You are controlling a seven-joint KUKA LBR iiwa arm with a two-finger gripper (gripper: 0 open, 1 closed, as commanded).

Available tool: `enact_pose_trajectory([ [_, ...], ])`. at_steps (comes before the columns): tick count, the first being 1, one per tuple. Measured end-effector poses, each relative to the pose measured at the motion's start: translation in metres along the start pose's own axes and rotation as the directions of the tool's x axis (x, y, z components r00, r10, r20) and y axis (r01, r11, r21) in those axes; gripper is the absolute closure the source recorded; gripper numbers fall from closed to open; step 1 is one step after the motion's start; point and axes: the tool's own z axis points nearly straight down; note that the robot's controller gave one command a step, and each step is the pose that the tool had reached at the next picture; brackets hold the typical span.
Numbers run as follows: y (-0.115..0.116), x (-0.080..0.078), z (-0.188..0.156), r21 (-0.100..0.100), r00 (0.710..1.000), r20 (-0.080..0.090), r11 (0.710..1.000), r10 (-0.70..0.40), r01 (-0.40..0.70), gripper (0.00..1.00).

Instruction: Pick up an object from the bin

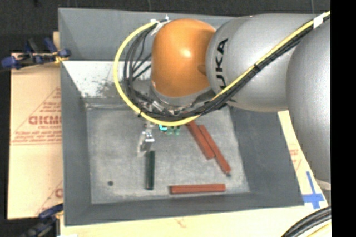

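Grey metal bin (75,141); we count four long things on its floor and one small dark speck (110,183) near the front left corner. One is a dark green stick (149,170), lying roughly lengthwise left of centre. The other three are red-brown: a diagonal pair (209,148) right of centre, side by side and touching as far as we can see, and a single bar (197,188) flat along the front wall, well apart from the pair's upper end and near its lower end.

The arm comes in from the right and its orange cover (178,58) sits over the back half of the bin. The gripper (147,142) hangs down just at the far end of the dark green stick, which runs from there toward the front wall. We cannot tell whether they touch, nor whether the gripper is open or closed. We see nothing in it.
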Motion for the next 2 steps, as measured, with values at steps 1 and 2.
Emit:
enact_pose_trajectory([
  [1, -0.001, -0.002, -0.004, -0.001, 1.000, 0.007, 1.000, 0.004, -0.004, 0.00],
  [2, -0.017, 0.007, 0.010, -0.001, 0.996, 0.014, 0.996, -0.088, 0.088, 0.00],
])
